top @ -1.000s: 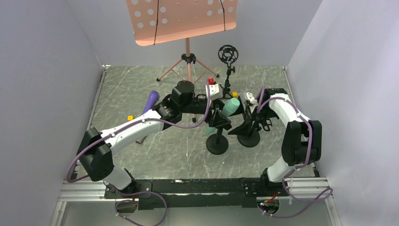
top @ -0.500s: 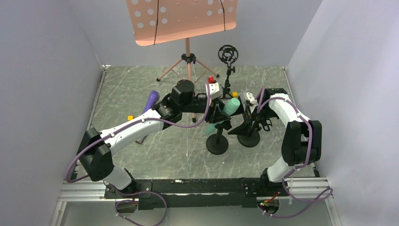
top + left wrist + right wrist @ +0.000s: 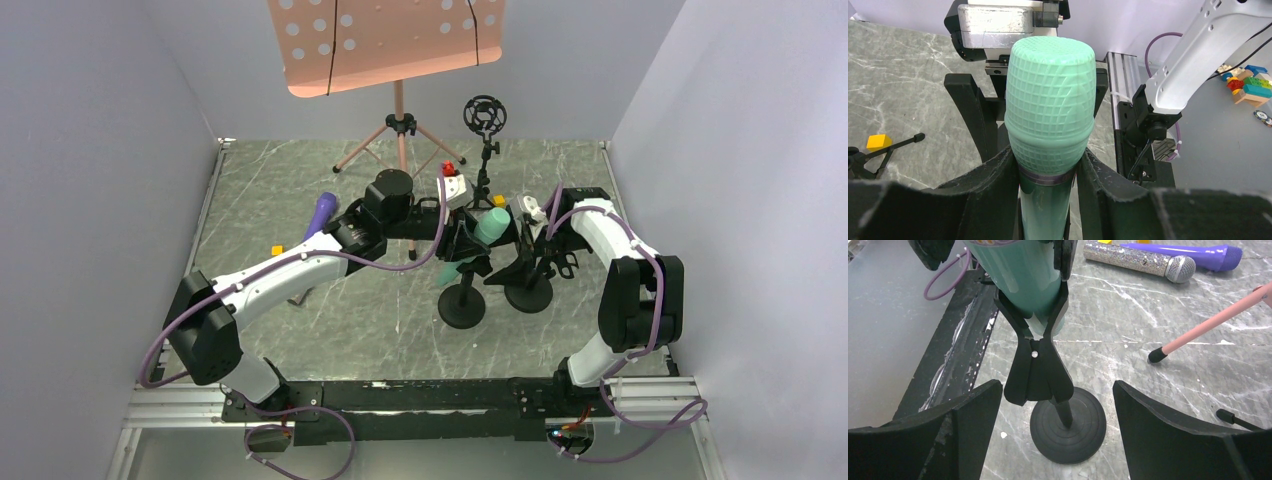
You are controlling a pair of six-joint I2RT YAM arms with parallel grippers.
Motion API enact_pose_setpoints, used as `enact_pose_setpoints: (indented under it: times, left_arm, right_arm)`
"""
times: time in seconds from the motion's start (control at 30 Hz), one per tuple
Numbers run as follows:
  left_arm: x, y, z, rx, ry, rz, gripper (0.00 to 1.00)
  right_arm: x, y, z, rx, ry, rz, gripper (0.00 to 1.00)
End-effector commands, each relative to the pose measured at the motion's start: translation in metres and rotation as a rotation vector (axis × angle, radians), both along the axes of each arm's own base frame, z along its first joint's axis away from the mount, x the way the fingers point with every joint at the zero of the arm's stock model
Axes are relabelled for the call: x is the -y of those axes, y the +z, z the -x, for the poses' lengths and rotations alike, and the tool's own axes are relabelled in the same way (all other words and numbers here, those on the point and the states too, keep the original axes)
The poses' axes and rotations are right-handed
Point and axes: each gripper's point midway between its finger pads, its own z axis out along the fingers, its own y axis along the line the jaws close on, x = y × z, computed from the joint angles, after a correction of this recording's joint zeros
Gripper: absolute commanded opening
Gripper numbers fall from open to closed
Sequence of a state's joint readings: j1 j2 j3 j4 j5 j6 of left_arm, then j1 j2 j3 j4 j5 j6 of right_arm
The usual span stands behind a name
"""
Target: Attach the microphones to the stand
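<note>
Between your left jaws | mint green microphone (image 3: 1050, 100) clenched below its head, body seated in the stand clip (image 3: 1038, 365) | right jaws spread either side, guessing that's for steadying

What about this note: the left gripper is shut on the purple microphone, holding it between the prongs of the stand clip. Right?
Wrong colour. The left gripper is shut on the mint green microphone, as the left wrist view shows, holding it between the prongs of the stand clip. The purple microphone lies on the table.
</note>
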State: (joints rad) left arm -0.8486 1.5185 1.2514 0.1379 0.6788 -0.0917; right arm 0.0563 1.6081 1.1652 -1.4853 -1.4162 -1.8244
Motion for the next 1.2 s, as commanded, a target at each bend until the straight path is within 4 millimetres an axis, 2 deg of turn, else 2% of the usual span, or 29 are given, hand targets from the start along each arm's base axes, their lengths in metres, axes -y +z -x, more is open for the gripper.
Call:
enact_pose_setpoints:
  times: [0.0,0.13,0.2,0.47,0.53,0.83,1.17]
  left_arm:
    - [0.001,0.018,0.006,0.016,-0.013,0.046,0.05]
    - [0.001,0.018,0.005,0.015,-0.014,0.046,0.05]
    - [0.001,0.018,0.006,0.016,-0.015,0.046,0.05]
    - [0.001,0.018,0.006,0.016,-0.017,0.045,0.05]
    - [0.0,0.017,0.007,0.015,-0.019,0.044,0.05]
    - [0.002,0.005,0.008,-0.011,-0.028,0.041,0.04]
    - [0.0,-0.015,0.004,-0.052,-0.019,0.016,0.04]
  right_arm:
    - [-0.005,0.012,0.001,0.025,-0.003,-0.046,0.87]
    - [-0.007,0.012,0.002,0.025,0.005,-0.047,0.86]
    - [-0.008,0.012,0.001,0.023,0.009,-0.043,0.8]
    - [-0.007,0.011,-0.002,0.012,0.012,-0.025,0.3]
    - [-0.008,0.014,-0.001,0.018,0.011,-0.03,0.25]
    - [-0.008,0.023,0.001,0.043,0.009,-0.043,0.15]
    - [-0.008,0.026,0.003,0.063,0.009,-0.049,0.13]
